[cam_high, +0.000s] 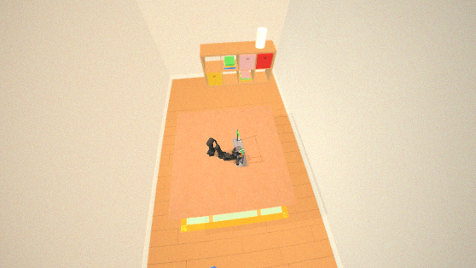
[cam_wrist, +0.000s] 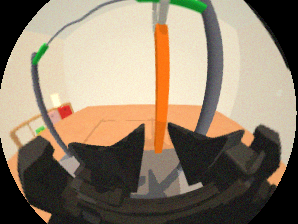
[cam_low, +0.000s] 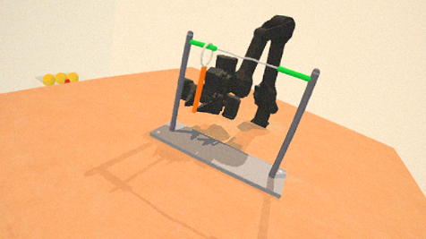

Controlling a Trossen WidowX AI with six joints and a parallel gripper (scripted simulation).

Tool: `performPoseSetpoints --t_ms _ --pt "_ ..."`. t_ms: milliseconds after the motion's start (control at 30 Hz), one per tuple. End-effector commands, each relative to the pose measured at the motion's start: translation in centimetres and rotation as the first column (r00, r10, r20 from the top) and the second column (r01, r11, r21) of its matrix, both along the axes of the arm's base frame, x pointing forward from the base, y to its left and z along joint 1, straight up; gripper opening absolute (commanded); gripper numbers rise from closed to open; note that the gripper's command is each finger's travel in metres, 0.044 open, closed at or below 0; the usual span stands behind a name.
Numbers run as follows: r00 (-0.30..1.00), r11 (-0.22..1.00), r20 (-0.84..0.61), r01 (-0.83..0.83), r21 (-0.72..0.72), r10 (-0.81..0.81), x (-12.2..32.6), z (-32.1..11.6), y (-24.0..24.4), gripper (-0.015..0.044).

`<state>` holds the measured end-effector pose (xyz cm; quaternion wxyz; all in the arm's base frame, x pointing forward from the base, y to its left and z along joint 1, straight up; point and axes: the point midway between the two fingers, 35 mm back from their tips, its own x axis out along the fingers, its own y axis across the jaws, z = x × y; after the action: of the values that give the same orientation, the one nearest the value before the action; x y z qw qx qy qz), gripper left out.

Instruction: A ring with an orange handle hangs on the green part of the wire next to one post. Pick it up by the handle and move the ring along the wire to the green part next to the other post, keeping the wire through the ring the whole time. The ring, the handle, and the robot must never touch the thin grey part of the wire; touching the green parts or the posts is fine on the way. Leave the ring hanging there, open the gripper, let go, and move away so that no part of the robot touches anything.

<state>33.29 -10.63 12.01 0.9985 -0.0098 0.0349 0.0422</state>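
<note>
- Exterior view, left: noted dark grey cylindrical post (cam_high: 243,160) (cam_low: 180,83) (cam_wrist: 214,70).
- Found pale grey ring (cam_low: 212,56) (cam_wrist: 163,11) hanging on adjoining bright green wire section (cam_high: 242,151) (cam_low: 196,43) (cam_wrist: 192,5), straight orange handle (cam_high: 241,154) (cam_low: 199,89) (cam_wrist: 161,85) downward.
- Recorded black gripper (cam_high: 240,156) (cam_low: 210,105) (cam_wrist: 157,125) partly open, handle unclamped.
- Saw thin grey wire (cam_low: 247,58) (cam_wrist: 77,21) reach second green section (cam_high: 238,133) (cam_low: 294,73) (cam_wrist: 40,54), beside far-right dark grey post (cam_high: 237,136) (cam_low: 297,117) (cam_wrist: 42,100).
</note>
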Motion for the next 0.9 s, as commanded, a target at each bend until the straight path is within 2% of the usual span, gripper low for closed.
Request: performPoseSetpoints --t_ms 0,600,767,833,867 --pt "1.0 1.0 0.0 0.003 0.004 -0.003 0.31 -0.07 -0.04 0.016" --pt "1.0 1.0 0.0 0.003 0.004 -0.003 0.31 -0.07 -0.04 0.016" --pt "1.0 1.0 -0.001 0.0 0.001 0.0 0.28 -0.1 0.02 0.0029" --pt "1.0 1.0 -0.001 0.0 0.001 0.0 0.28 -0.1 0.02 0.0015" --pt "1.0 1.0 -0.001 0.0 0.001 0.0 0.28 -0.1 0.02 -0.0011"
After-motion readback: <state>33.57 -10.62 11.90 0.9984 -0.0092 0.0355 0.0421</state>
